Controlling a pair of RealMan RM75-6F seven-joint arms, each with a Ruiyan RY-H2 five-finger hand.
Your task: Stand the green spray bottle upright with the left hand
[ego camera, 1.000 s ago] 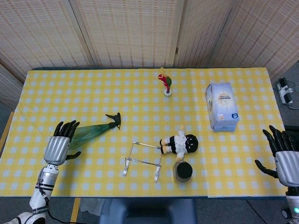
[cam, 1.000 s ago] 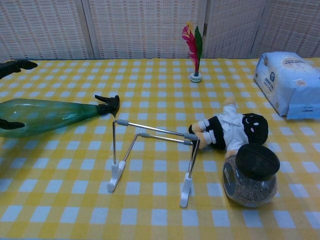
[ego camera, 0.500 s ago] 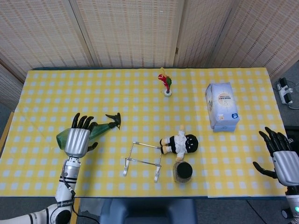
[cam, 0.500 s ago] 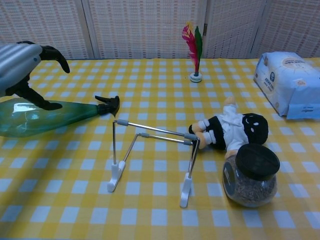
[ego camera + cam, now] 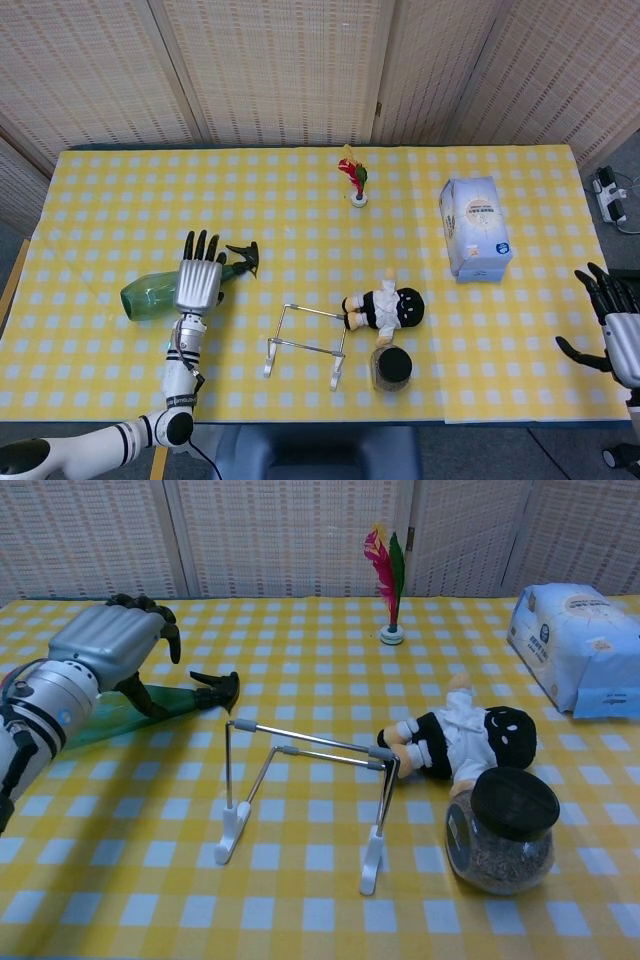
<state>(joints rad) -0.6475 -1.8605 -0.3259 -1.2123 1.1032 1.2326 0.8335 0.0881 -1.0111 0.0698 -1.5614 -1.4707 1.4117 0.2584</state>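
The green spray bottle (image 5: 150, 296) lies on its side on the yellow checked cloth, its black nozzle (image 5: 244, 258) pointing right. My left hand (image 5: 199, 283) hovers over the bottle's upper part, fingers spread and reaching toward the far side, holding nothing. From the chest view the left hand (image 5: 108, 645) covers most of the bottle (image 5: 170, 702), with part of the green body, the neck and black nozzle (image 5: 218, 688) showing. My right hand (image 5: 615, 325) stays open at the table's right edge, partly over the cloth.
A wire rack (image 5: 305, 347) stands right of the bottle. Beyond it lie a doll (image 5: 385, 308) and a dark-lidded jar (image 5: 390, 368). A feathered shuttlecock (image 5: 354, 180) stands at the back, a white-blue packet (image 5: 474, 227) at the right.
My left hand has travelled right along the bottle, from its base end to over its neck part. The bottle still lies flat. The right hand has drifted slightly right and down.
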